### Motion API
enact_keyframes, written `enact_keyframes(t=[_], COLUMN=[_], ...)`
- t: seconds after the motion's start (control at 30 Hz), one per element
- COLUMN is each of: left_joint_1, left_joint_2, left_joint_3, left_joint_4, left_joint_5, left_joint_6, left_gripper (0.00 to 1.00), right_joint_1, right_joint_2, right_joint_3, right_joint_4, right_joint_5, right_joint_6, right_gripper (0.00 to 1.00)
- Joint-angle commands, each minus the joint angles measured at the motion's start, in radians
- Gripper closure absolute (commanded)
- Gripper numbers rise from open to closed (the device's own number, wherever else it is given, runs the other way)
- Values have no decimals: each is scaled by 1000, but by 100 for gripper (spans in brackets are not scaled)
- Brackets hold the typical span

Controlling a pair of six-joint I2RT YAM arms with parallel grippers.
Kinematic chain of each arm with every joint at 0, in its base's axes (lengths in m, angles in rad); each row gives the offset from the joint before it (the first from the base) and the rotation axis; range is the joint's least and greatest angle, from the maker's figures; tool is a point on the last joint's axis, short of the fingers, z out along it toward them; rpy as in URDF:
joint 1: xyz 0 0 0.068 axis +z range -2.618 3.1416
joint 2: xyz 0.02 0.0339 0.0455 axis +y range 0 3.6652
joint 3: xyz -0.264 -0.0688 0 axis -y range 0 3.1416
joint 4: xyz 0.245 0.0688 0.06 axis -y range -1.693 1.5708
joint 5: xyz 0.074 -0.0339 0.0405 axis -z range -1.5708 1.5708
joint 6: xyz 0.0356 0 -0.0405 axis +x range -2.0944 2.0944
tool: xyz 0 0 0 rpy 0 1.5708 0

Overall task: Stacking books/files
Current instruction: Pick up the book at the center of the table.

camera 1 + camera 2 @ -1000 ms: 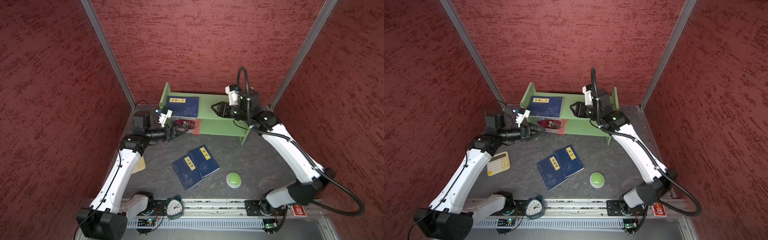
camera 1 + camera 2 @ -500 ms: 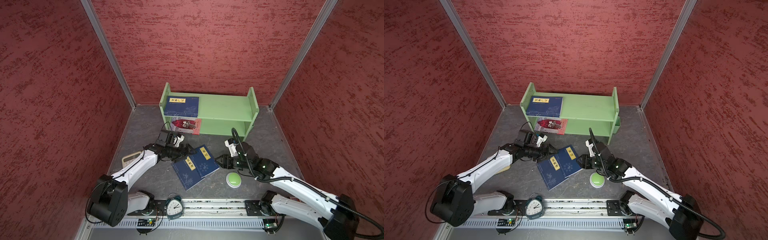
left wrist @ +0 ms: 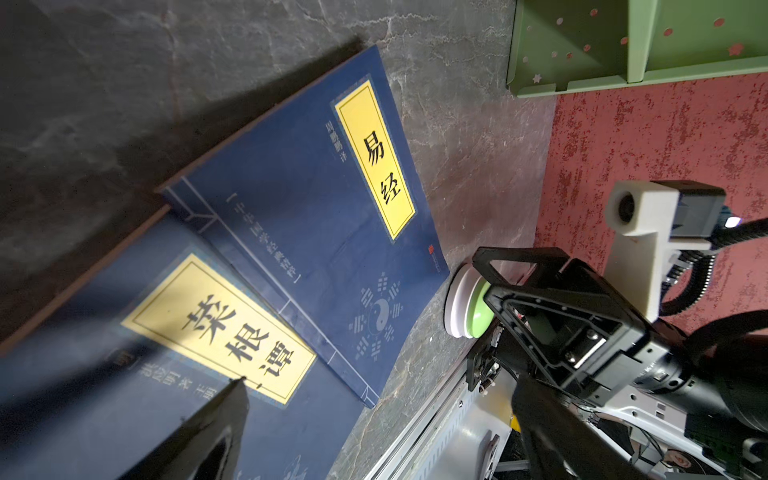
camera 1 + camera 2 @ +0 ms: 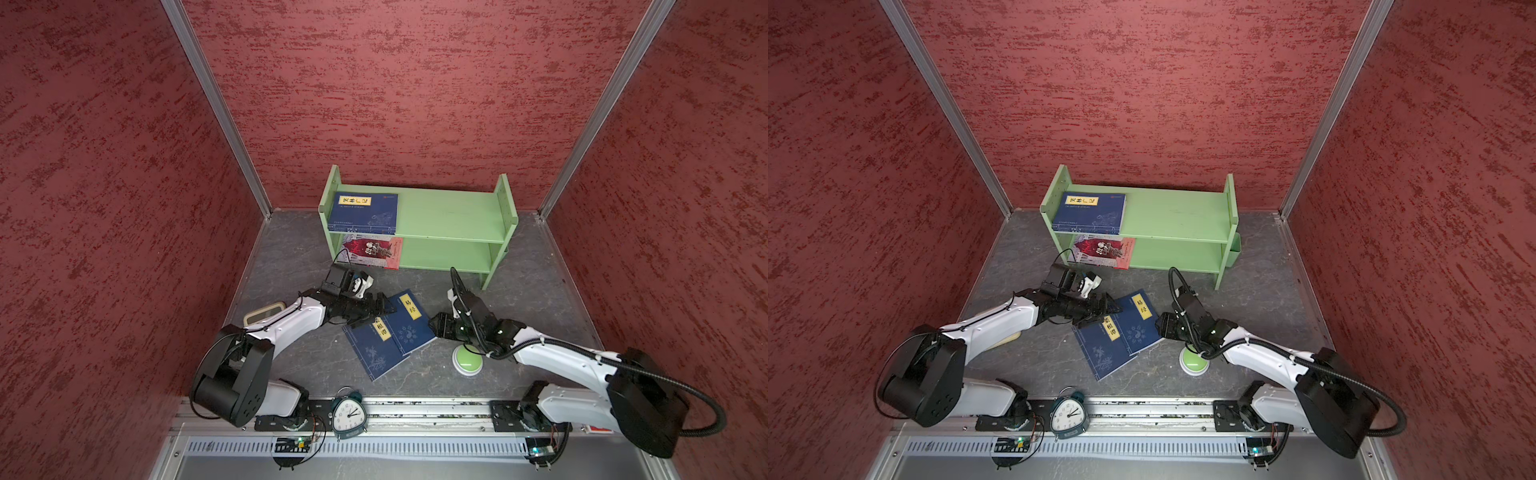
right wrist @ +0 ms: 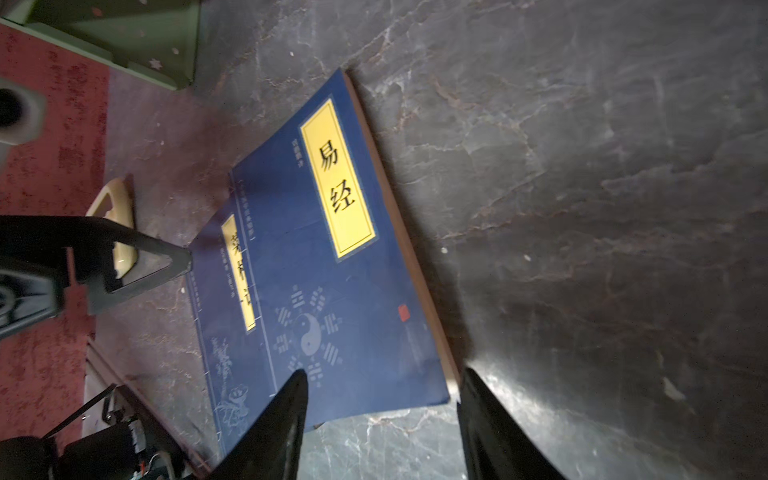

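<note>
Left hand (image 4: 383,306) and right hand (image 4: 434,326) stand open over grey marbled floor (image 4: 299,257) between red walls (image 4: 395,83).

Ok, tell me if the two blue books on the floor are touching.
Touching. The left wrist view shows the top book lying across the edge of the bottom book, with no gap.

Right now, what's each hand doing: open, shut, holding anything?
Left hand: open, holding nothing.
Right hand: open, empty, straddling a corner of the upper navy paperback with a yellow title label.
</note>
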Motion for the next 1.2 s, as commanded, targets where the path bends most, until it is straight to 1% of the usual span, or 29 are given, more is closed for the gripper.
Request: enact_keyframes(t=[0.0, 0.3, 0.5, 0.73, 0.93, 1.17], left_joint_1=[2, 9, 4, 1, 0, -2], left_joint_2=[-2, -9, 11, 58, 92, 140], left_joint_3=[-10, -38, -39, -39, -34, -32], left_joint_4=[31, 41, 34, 69, 91, 107], left_joint_5=[-5, -38, -44, -19, 8, 17], left_joint_6=[22, 14, -2, -27, -32, -43], left_gripper=[1, 1, 1, 1, 1, 1], right_joint_1=[2, -13, -27, -51, -55, -51], right_joint_2=[51, 160, 184, 244, 313, 354], right_joint_3=[23, 63, 74, 85, 133, 131], right_joint_4=[92, 137, 163, 198, 207, 248], right_joint_5=[25, 32, 22, -51, -146, -267], right_joint_6=[19, 4, -13, -56, -81, -51], right_gripper=[40, 40, 39, 39, 40, 42])
